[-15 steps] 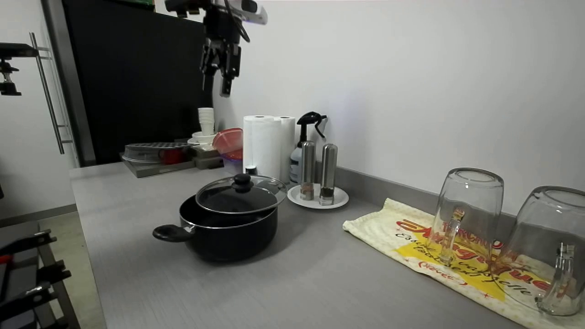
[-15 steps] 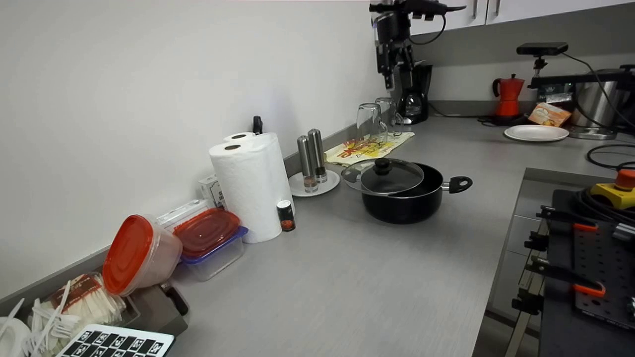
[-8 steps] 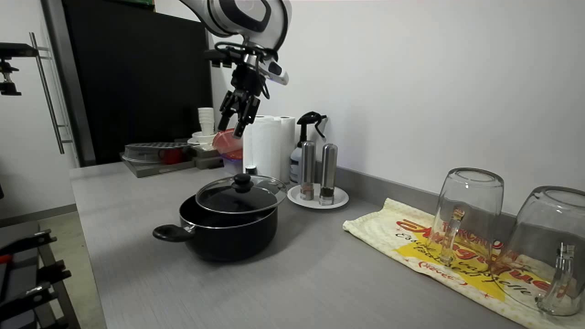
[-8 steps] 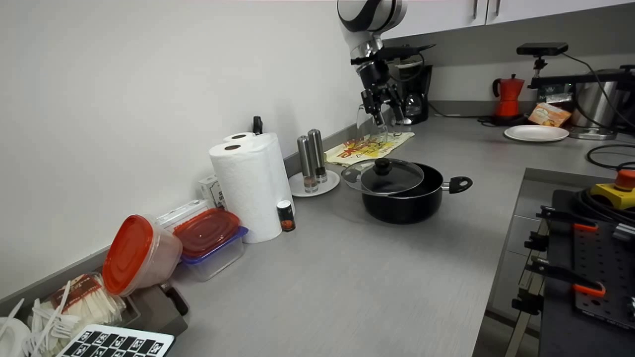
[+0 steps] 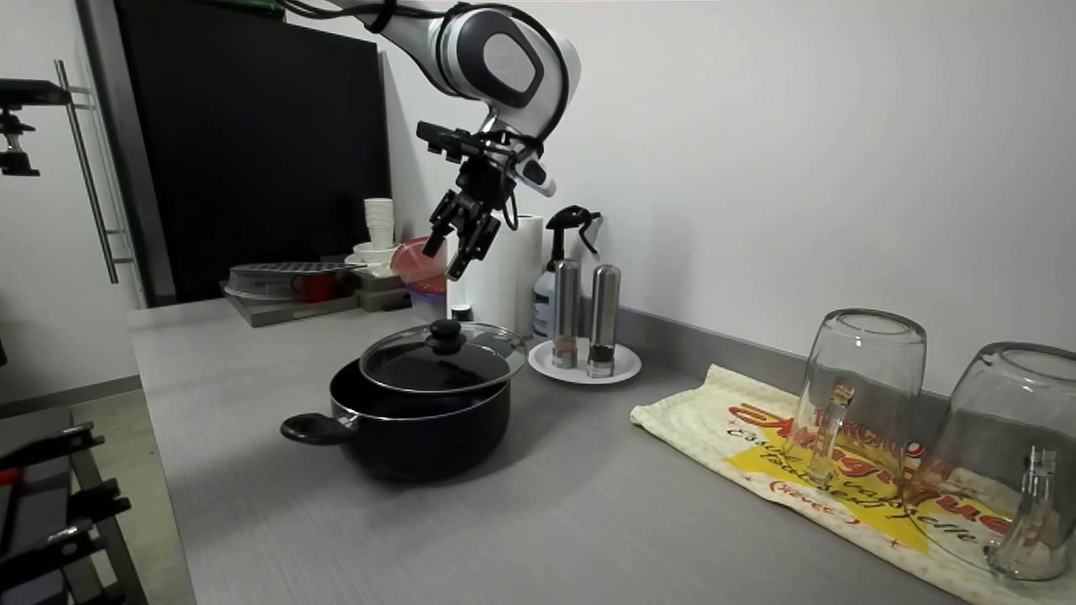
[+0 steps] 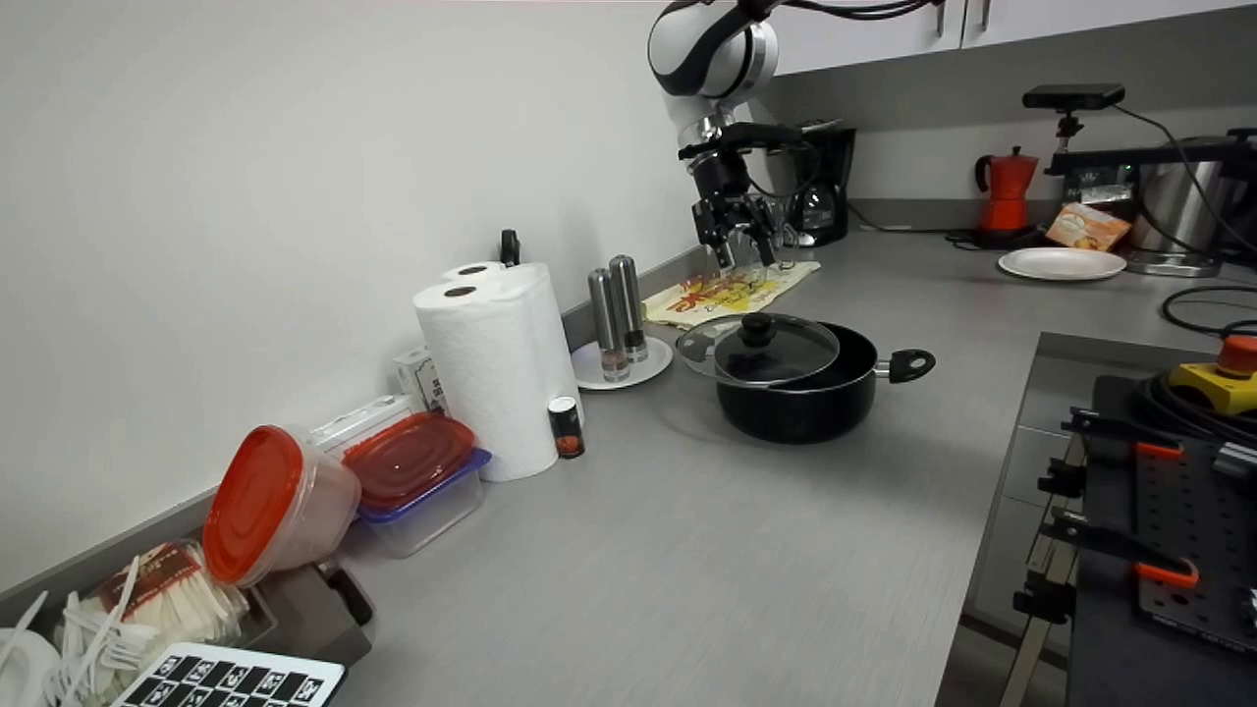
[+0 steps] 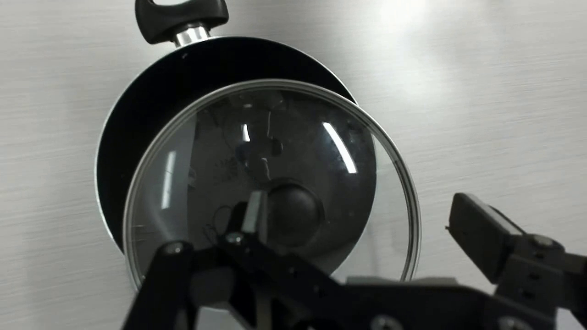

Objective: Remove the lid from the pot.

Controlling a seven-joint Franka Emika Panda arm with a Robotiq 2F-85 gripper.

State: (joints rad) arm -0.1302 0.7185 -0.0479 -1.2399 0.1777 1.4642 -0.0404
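Overhead, the arm [image 5: 514,71] enters from the top of an exterior view, its thick white section curving over so that the black wrist and the hand [image 5: 444,261] hang beneath it. The hand is tilted there rather than plumb, fingertips aimed downward and toward the side where the pot's [image 5: 433,445] handle [image 5: 318,428] sticks out. It is released, the fingers spread well apart. In both exterior views it hovers above the lid [image 5: 412,365], with a plain gap between; in an exterior view it shows against the paper towels [image 5: 496,294], and in an exterior view in front of the printed cloth [image 6: 683,307].

In the wrist view the fingers come in from the bottom. One finger [image 7: 253,215] crosses the lid, just beside the black knob [image 7: 293,213]; the opposite finger [image 7: 481,233] reaches past the lid's rim, over the bench [image 7: 495,114]. Seen from there, the knob falls between the two, nearer the finger that crosses the lid.

The glass lid rests off-centre on the pot: a crescent of dark interior shows on the handle side, and the opposite edge overhangs. Whether it lies level is hard to tell. The pot stands upright on the bench.
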